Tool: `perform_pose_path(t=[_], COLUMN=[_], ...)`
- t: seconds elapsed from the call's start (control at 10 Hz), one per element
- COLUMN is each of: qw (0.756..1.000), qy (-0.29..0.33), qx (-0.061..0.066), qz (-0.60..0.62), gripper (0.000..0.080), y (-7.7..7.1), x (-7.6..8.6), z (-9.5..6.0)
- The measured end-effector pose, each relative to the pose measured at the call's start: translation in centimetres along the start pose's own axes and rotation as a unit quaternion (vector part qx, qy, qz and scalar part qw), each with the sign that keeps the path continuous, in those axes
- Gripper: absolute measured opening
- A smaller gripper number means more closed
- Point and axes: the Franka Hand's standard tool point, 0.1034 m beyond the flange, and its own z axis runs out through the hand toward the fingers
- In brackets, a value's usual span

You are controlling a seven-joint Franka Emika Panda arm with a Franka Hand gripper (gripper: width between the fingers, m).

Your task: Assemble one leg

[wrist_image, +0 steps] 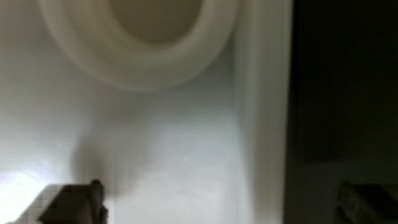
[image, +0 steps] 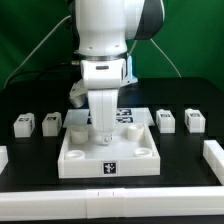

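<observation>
The white tray-like tabletop (image: 110, 158) lies in the middle of the black table, with round sockets at its corners. Legs, small white blocks with tags, stand in a row behind it: two on the exterior view's left (image: 22, 124) (image: 50, 122) and two on its right (image: 166, 120) (image: 194, 120). My gripper (image: 103, 136) points straight down at the tabletop's back part. In the wrist view the gripper (wrist_image: 217, 205) is open with dark fingertips (wrist_image: 71, 205) set wide apart. It holds nothing. Below it are the tabletop's white surface (wrist_image: 196, 130), one socket (wrist_image: 151, 40) and its edge.
The marker board (image: 128, 115) lies behind the tabletop, partly hidden by the arm. White bars lie at the table's front left (image: 3, 157) and front right (image: 213, 160). A green backdrop stands behind.
</observation>
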Motion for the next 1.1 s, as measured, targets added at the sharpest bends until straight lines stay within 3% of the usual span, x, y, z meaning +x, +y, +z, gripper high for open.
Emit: perform_pose_path(t=[0.2,0.3,0.4,0.5,1.1], qw=[1.0,1.0,1.0,1.0,1.0], qy=[0.0,0.0,0.0,0.0,0.0], qx=[0.0,0.0,0.0,0.0,-0.002], qz=[0.0,0.0,0.0,0.0,0.0], gripper=[0.0394,0.0394,0.0211,0.0084,0.0058], y=[0.0,0.0,-0.01,-0.01,0.12], x=[-0.02,-0.03,-0.03,-0.03,-0.03], z=[0.0,0.0,0.01,0.01,-0.06])
